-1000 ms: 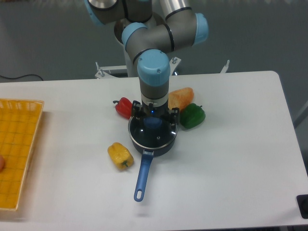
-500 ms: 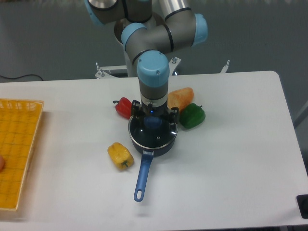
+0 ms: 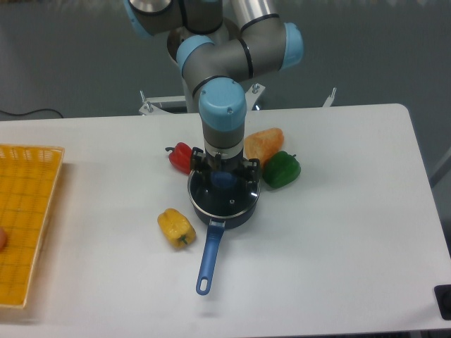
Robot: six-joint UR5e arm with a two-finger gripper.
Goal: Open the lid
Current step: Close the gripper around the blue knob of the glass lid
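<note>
Since the earlier frames the wrist has crept slightly toward the left and front of the desk; displacement is small, and pan and lid sit where they did, so no lift is evident. Gripper [image 3: 224, 177] hangs straight down over the blue knob [image 3: 224, 180] at the centre of the lid [image 3: 227, 197], fingers [image 3: 199, 169] straddling the knob on either side. They are not pressed onto the knob but merely flank it, spread wide open. Lid rests flat on the saucepan [image 3: 223, 213], metal rim seated all round, glass dark against the pan interior. Saucepan handle [image 3: 207, 257] runs toward the front edge of the desk. Around the pan: red pepper [image 3: 181, 156] just beside its rear-left rim, orange pepper [image 3: 264, 142] and green pepper [image 3: 282, 169] close at rear-right, yellow pepper [image 3: 175, 227] near the front-left. Yellow basket [image 3: 27, 218] sits well apart at the far left of the desk [image 3: 338, 232]. Judgement: task is at the grasp stage, lid not yet opened. The small drift reads as final centring on the knob. Next move calls for a firm pinch, then a straight vertical lift; the risk is the knob slipping, or the pan dragging against the nearby peppers.
</note>
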